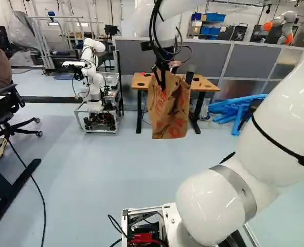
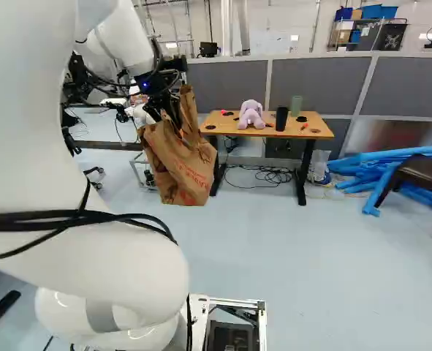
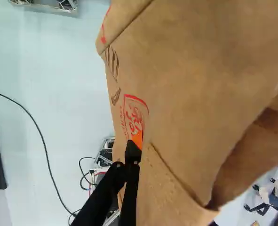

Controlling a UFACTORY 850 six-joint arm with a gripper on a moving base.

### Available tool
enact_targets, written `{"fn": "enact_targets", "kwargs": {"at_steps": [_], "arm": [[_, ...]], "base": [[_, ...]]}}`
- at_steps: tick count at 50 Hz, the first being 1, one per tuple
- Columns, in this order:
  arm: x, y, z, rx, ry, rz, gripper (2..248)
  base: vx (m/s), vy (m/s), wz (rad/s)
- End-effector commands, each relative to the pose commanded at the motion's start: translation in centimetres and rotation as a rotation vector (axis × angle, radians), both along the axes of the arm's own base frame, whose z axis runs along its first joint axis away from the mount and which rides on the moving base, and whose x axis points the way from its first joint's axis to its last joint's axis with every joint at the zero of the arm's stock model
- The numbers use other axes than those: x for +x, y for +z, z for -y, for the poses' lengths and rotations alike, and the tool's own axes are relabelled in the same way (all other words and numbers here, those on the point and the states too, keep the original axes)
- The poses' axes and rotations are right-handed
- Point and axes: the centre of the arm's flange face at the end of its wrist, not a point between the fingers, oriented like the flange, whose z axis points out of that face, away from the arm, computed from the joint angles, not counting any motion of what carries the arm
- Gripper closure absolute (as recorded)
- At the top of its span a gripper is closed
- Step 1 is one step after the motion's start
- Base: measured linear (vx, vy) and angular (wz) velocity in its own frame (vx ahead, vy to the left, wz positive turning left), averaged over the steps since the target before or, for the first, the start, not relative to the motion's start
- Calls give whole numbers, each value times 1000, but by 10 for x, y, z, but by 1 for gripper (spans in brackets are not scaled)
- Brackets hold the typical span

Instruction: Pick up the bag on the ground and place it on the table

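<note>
My gripper hangs ahead of the arm with its fingers shut on the upper part of a crumpled brown paper bag. The bag dangles in the air, off the floor. In the right base view the bag hangs left of the wooden table. In the wrist view the gripper pinches the paper, and the bag spreads out ahead of the fingers. The bag's bottom does not touch the tabletop.
On the table stand a purple plush toy, a black cup and a green cup. Blue tubes and a dark stool are to its right. Another robot stands left of the table; a chair is further left.
</note>
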Motion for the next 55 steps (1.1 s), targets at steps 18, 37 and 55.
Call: {"fn": "enact_targets", "kwargs": {"at_steps": [18, 37, 55], "arm": [[-11, 26, 2, -8, -13, -8, 229], [-17, 54, 7, -14, -36, -14, 229], [-18, 80, 11, -11, -53, 4, 229]], "base": [[0, 0, 0], [0, 0, 0], [0, 0, 0]]}}
